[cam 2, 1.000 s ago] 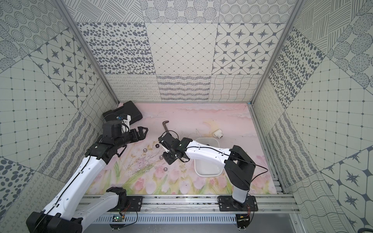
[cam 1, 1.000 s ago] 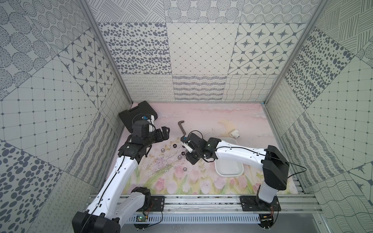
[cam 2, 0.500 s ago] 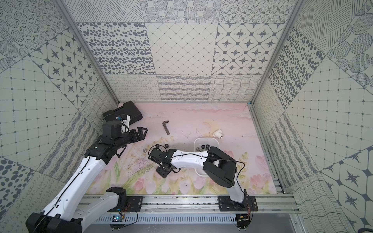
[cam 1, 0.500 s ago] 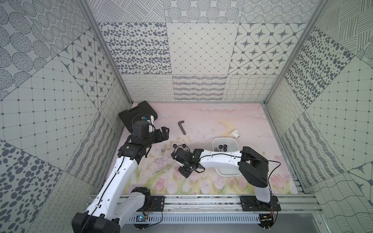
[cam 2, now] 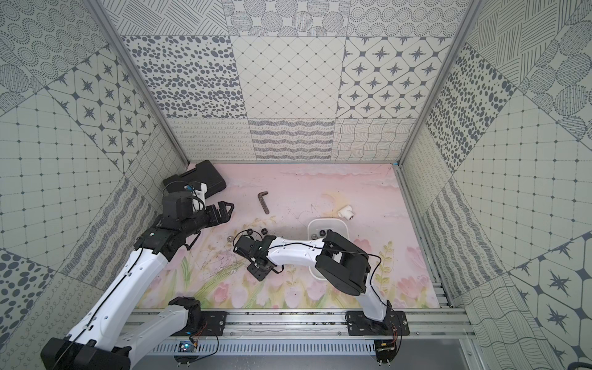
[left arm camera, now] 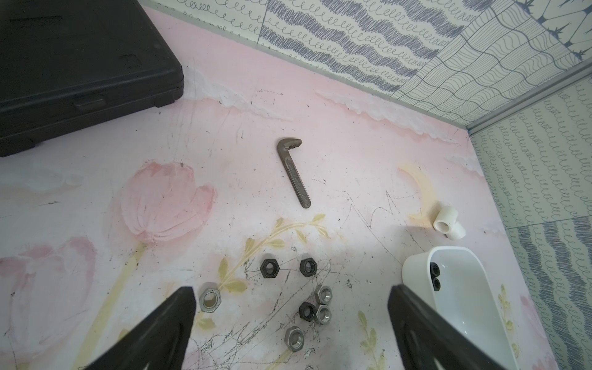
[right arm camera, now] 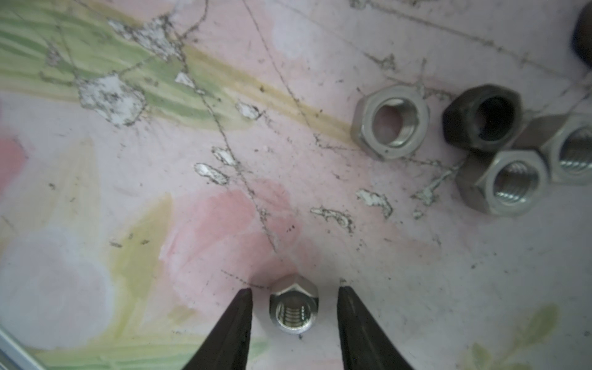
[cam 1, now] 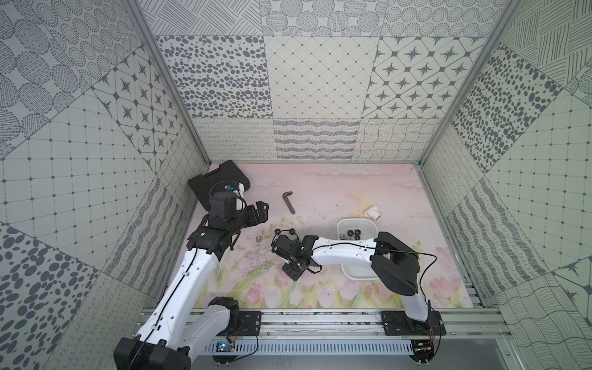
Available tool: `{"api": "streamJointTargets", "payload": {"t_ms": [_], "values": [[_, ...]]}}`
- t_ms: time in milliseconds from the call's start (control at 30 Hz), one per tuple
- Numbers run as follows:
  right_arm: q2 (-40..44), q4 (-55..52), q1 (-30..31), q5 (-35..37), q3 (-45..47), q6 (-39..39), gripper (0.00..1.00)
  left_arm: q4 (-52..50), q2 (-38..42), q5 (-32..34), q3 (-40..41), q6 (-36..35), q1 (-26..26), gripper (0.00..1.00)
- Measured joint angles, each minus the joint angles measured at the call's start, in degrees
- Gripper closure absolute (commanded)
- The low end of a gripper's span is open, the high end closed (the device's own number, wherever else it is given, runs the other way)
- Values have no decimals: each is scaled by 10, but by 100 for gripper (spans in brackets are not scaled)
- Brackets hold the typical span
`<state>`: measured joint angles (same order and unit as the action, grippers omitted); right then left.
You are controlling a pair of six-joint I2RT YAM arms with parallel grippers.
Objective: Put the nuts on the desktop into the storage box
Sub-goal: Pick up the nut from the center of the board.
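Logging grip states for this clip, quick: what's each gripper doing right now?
Left gripper: open, holding nothing.
Right gripper: open, jaws either side of a silver nut, not yet gripping it.

The black right gripper (right arm camera: 294, 289) has drawn back toward the front rail (cam 1: 320, 317) and now straddles a small silver hex nut (right arm camera: 293, 309), jaws clear of it. That arm's elbow (cam 1: 397, 267) has folded over the glossy white tray (cam 1: 370, 225), uncovering its far end.

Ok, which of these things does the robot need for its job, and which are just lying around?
For the job: nuts, white storage box, right gripper open around a silver nut.
Just lying about: black case, L-shaped metal tool, white pipe piece.
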<state>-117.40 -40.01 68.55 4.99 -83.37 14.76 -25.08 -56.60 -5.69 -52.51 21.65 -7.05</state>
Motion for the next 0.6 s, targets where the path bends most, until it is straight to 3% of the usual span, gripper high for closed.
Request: {"api": "streamJointTargets", "payload": {"t_ms": [200, 433, 600], "values": [[0, -2, 0, -5, 0, 3, 81, 0, 0, 1, 0, 0, 0, 1], [9, 1, -9, -11, 6, 3, 82, 0, 0, 2, 0, 0, 0, 1], [102, 16, -48, -5, 56, 11, 81, 0, 0, 2, 0, 0, 0, 1]]}}
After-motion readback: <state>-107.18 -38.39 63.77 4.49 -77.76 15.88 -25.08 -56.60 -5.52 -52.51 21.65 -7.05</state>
